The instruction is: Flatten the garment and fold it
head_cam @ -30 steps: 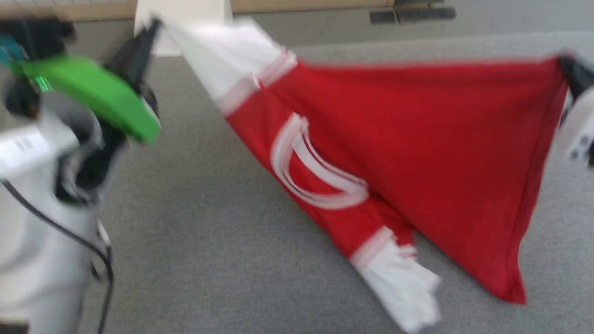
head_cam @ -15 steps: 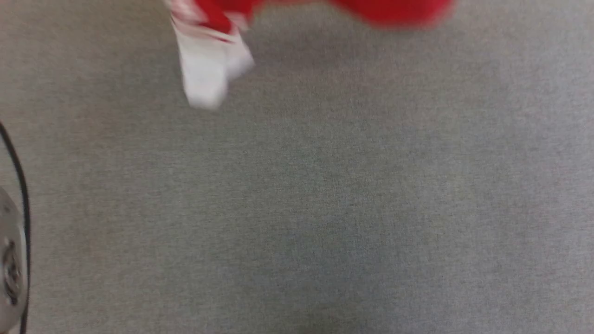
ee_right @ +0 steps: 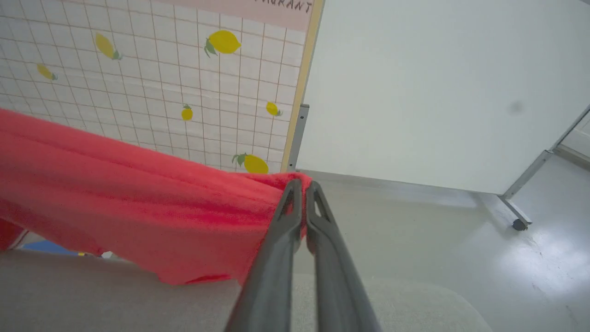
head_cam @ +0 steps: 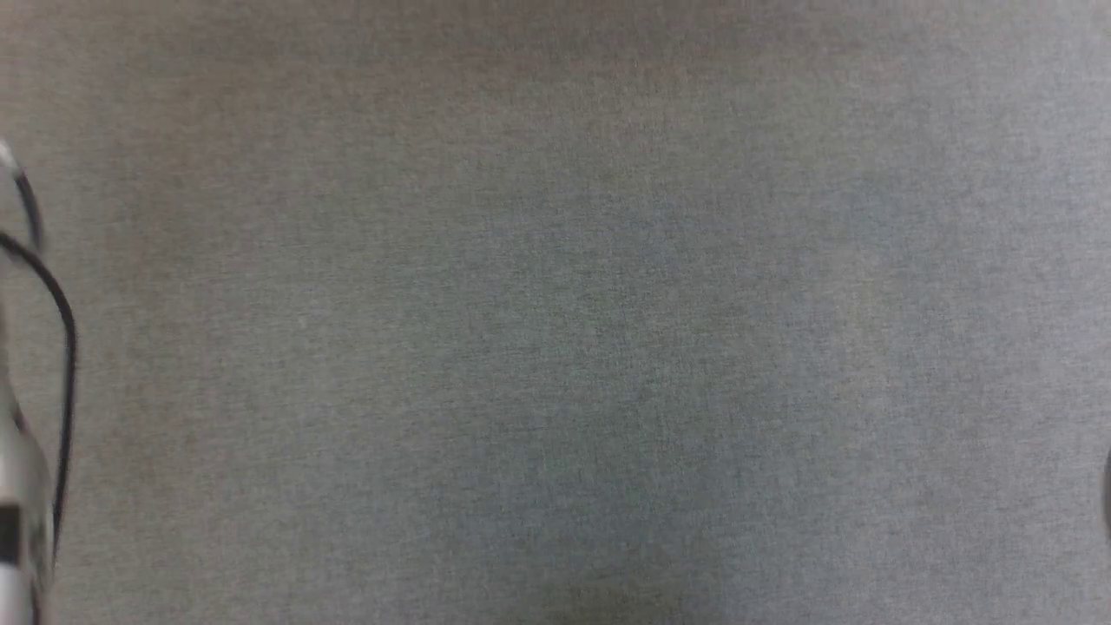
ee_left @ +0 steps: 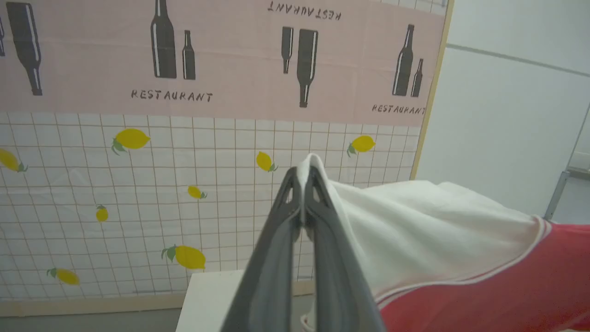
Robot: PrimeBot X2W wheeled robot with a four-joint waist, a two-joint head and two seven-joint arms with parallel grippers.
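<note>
1. The grey surface [head_cam: 555, 347] lies wide open across the head view, and its edges run out of frame. In the right wrist view its rounded far edge curves from six towards four o'clock, and glossy floor [ee_right: 461, 230] lies beyond it.
2. The left gripper [ee_left: 304, 173] has its fingers pressed tight together on a fold of white sleeve. The garment [ee_left: 438, 221] runs off towards four o'clock, white first and then red past the striped trim.
3. The right gripper [ee_right: 302, 184] is likewise clamped, pinching a red corner. The cloth stretches away to nine o'clock, above the grey surface.
4. The left wrist view takes in the lemon-and-bottle backdrop [ee_left: 138, 152], with "RESTAURANT" lettering at twelve o'clock and a white block [ee_left: 207, 299] at seven. The right wrist view has a white panel [ee_right: 415, 92] on a frame, with a caster [ee_right: 519, 225] at four o'clock. The head view catches a black cable [head_cam: 65, 347] at nine o'clock.
5. The garment's middle is cut off in both wrist views, and I cannot tell whether its lowest fold touches the surface. A dark sliver [head_cam: 1107, 495] at four o'clock in the blurred head view is too cropped to name.
</note>
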